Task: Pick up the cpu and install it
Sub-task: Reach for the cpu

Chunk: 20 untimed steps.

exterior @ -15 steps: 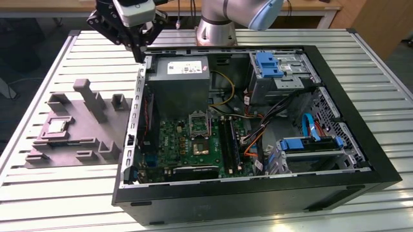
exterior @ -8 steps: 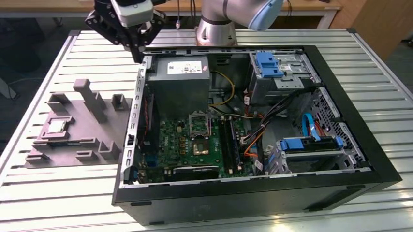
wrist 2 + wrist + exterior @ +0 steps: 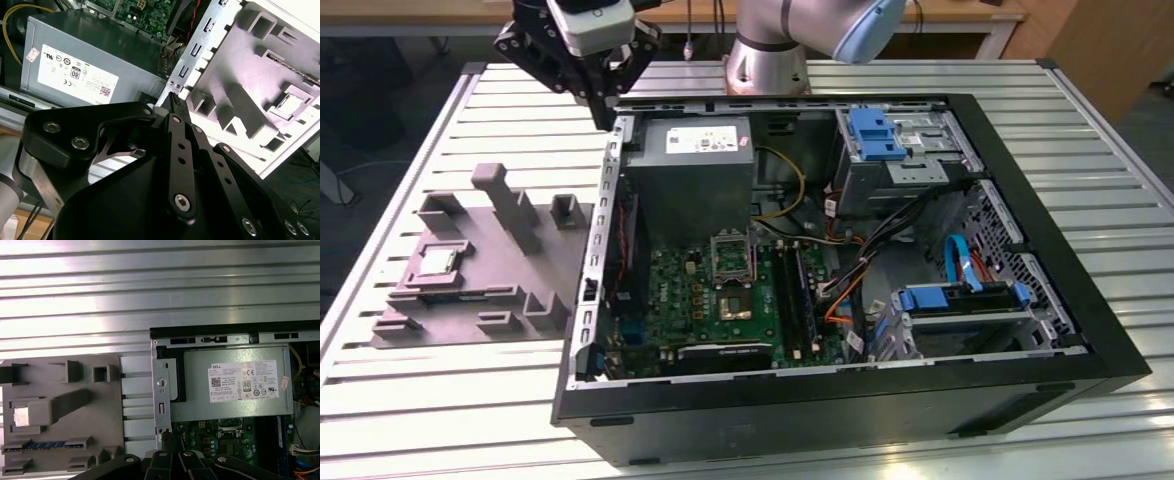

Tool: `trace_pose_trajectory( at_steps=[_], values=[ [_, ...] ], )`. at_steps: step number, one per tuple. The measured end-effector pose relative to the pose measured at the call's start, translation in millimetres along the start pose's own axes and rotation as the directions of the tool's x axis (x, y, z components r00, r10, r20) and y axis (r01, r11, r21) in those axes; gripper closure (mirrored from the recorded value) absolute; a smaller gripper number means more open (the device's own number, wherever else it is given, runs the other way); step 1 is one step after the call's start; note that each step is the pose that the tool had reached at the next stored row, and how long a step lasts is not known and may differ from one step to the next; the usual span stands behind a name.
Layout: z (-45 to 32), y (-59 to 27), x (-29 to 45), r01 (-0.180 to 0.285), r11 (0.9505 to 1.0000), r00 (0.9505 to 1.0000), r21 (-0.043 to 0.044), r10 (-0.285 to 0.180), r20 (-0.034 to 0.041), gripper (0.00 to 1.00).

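Note:
The cpu (image 3: 438,262) is a small pale square chip lying in a recess of the grey fixture block (image 3: 494,290), on the exterior view's left beside the open computer case. It also shows as a shiny square, the cpu (image 3: 24,416), in the first wrist view. My gripper (image 3: 603,112) hangs above the case's back left corner, well away from the chip. Its black fingers (image 3: 173,107) meet at a point, shut with nothing between them. The black framed socket (image 3: 731,250) sits on the green motherboard inside the case.
A big grey power supply box (image 3: 694,165) with a white label fills the case's back left. Blue drive brackets (image 3: 874,132), cables and a drive cage (image 3: 961,305) occupy the right side. The case stands on a slatted metal table (image 3: 440,400).

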State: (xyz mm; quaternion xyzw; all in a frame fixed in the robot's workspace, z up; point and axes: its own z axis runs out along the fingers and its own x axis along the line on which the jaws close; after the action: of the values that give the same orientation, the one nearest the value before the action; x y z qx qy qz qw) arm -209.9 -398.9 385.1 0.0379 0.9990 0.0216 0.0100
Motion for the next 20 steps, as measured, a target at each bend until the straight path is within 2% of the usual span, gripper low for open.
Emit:
trace_pose_trajectory(
  at_steps=[20],
  values=[
    [-0.1, -0.5, 6.3, 0.000, 1.0000, 1.0000, 0.0001, 0.000, -0.0001, 0.89]
  ],
)
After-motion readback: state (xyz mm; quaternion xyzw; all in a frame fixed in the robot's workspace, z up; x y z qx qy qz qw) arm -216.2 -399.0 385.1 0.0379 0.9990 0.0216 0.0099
